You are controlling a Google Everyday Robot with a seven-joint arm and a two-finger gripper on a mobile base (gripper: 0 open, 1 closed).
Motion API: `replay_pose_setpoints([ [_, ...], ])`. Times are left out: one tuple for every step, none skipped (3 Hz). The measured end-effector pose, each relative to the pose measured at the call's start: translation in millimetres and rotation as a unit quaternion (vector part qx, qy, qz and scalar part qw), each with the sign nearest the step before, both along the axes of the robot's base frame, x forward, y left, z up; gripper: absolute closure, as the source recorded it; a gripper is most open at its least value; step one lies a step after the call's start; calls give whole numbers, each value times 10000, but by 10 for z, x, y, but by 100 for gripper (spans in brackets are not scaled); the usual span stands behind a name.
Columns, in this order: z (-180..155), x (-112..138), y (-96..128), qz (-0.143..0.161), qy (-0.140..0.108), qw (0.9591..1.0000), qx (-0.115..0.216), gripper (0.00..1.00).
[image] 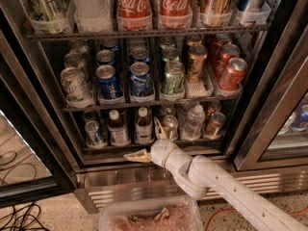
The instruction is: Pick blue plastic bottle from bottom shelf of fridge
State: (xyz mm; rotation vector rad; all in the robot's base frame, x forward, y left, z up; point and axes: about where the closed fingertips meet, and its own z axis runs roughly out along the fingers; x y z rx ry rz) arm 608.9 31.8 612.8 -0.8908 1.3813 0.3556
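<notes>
The fridge (252, 110) stands open, with racks of cans and bottles. On its bottom shelf stand two small bottles with white caps, dark liquid and pale labels, one to the left (117, 129) and one to the right (143, 127). I cannot tell which is the blue plastic bottle. My gripper (147, 142) is open and empty, just in front of the bottom shelf's edge. One finger (159, 128) points up beside the right dark bottle. The other finger (136, 156) points left, below both bottles.
A clear bottle (195, 121) and small cans (94, 133) (170, 125) (214, 124) share the bottom shelf. Blue cans (108, 82) stand on the shelf above. The ribbed steel base (120, 184) lies below. A clear tub (149, 216) sits on the floor. Cables (19, 218) lie at the left.
</notes>
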Motion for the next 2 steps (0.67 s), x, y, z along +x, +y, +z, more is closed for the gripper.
replay_pose_setpoints([
  [-1,83,-8,-52,-15,10000,24,0],
  [-48,234,18,-133,-30,9999,45,0],
])
